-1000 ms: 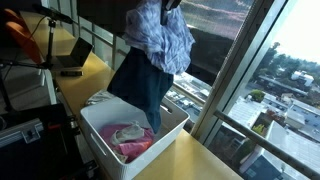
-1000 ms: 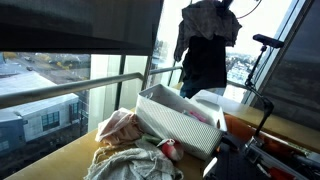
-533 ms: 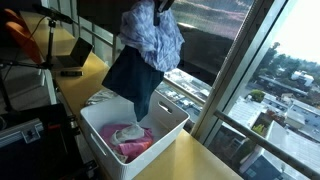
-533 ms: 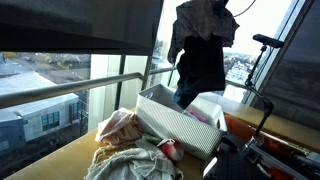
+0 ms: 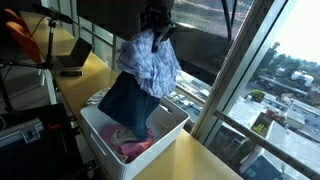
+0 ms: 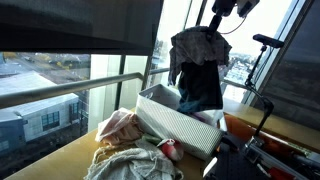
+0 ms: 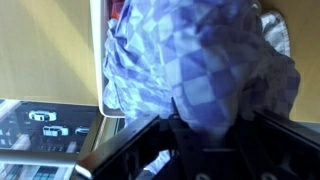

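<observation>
1. Gripper: seen in both exterior views, high above the table, pointing straight down. Its fingertips are buried in fabric. It has hold of 1 bundle, which hangs from it. The jaws stand a little apart.

2. Cloth: blue-and-white check, bunched, directly below the gripper and touching it. In the wrist view it fills most of the picture, with the dark finger bodies along the bottom edge.

3. Garment: dark, hanging from the same bundle, below the cloth. Its lower end reaches down into the bin. In an exterior view it hangs just behind the bin's near rim.

4. Bin: white, ribbed walls, open top, directly beneath the gripper and well below it. A pink rag lies on its floor, beside the garment's lower end.

5. Other items: a pile of loose fabrics lies on the table beside the bin, well apart from the gripper. A laptop stands further along the table, also well apart. A window lies close behind the gripper.
</observation>
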Tool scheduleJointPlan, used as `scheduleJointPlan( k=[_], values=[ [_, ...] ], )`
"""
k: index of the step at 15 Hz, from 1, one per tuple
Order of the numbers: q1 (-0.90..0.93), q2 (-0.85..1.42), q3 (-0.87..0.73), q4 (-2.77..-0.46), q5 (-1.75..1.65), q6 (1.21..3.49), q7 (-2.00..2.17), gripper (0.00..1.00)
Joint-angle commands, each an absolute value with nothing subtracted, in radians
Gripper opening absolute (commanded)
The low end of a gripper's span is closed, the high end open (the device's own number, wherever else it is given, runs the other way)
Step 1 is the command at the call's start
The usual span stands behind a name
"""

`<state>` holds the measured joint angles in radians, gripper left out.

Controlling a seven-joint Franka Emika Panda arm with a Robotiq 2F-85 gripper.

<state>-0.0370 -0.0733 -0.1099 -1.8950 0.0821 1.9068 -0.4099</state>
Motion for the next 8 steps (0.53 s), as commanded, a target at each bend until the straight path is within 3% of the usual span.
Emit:
scheduleJointPlan(
  k=[1, 7, 8],
  values=[
    [-0.047, -0.054, -0.102, -1.904, 0.084, 1.924, -0.425, 0.54],
    [-0.017, -0.112, -0.063, -1.962, 0.085, 1.921, -0.41, 0.98],
    [-0.005, -0.129, -0.047, -1.991, 0.087, 1.929, -0.407, 1.0]
  ],
)
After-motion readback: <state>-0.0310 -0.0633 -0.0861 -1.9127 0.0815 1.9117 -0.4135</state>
